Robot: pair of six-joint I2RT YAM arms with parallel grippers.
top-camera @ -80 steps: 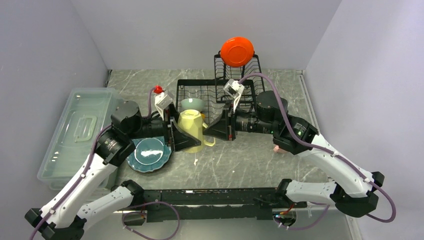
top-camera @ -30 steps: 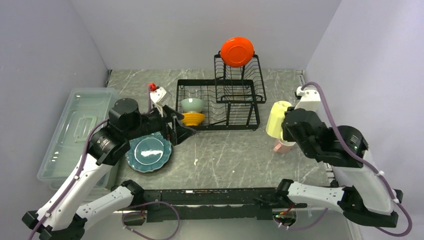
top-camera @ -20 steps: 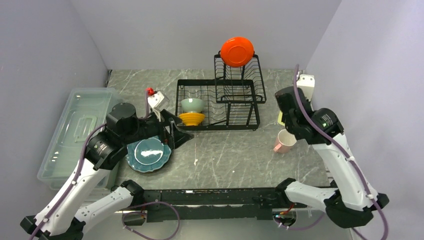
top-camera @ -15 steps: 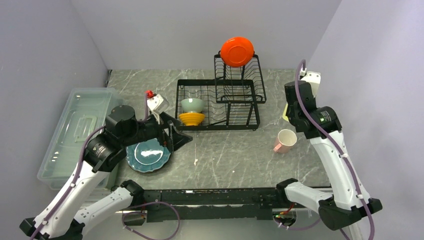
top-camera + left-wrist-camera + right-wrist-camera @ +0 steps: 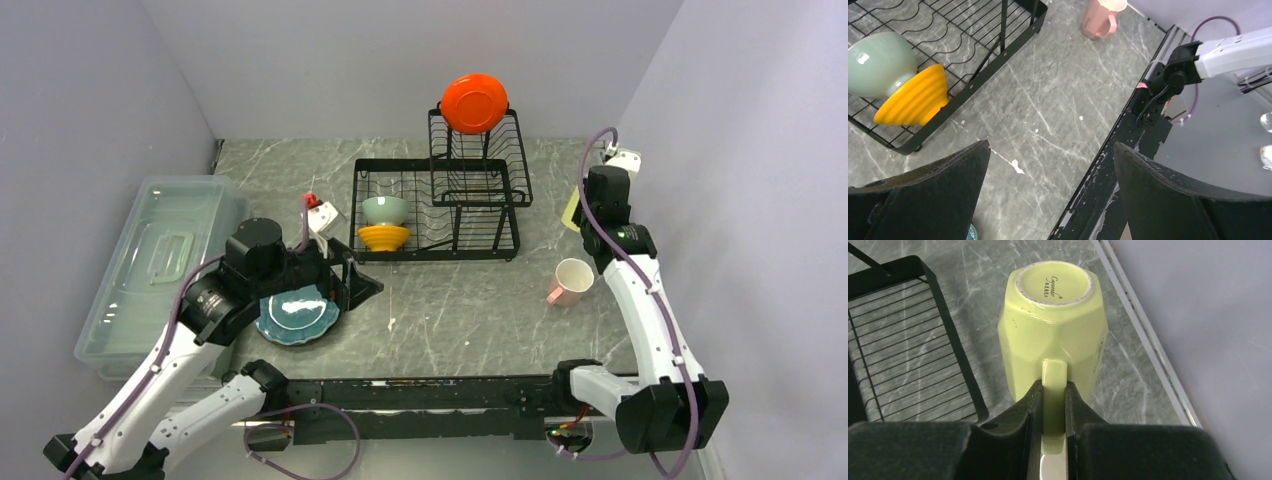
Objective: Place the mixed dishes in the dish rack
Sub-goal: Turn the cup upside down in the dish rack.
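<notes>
The black wire dish rack (image 5: 480,235) stands at the back centre, with the orange-red plate (image 5: 474,102) upright on its raised tier and the pale green bowl (image 5: 384,209) and orange-yellow bowl (image 5: 384,238) in its lower tray. My right gripper (image 5: 1053,390) is shut on the handle of the pale yellow mug (image 5: 1053,325), held bottom-outward right of the rack; in the top view the mug (image 5: 571,212) peeks out beside the arm. The pink mug (image 5: 570,281) lies on the table. My left gripper (image 5: 360,285) is open and empty beside the teal plates (image 5: 292,313).
A clear lidded plastic bin (image 5: 150,270) lies at the far left. The pale lavender-grey walls close in on both sides, and the right wall is close to my right arm. In the left wrist view the rack corner (image 5: 1018,37) and table front rail (image 5: 1108,165) show.
My right arm has carried the pale yellow mug from the table centre out to the right and back toward the rack's right side. My left gripper let go of it and drew back over the teal plates.
</notes>
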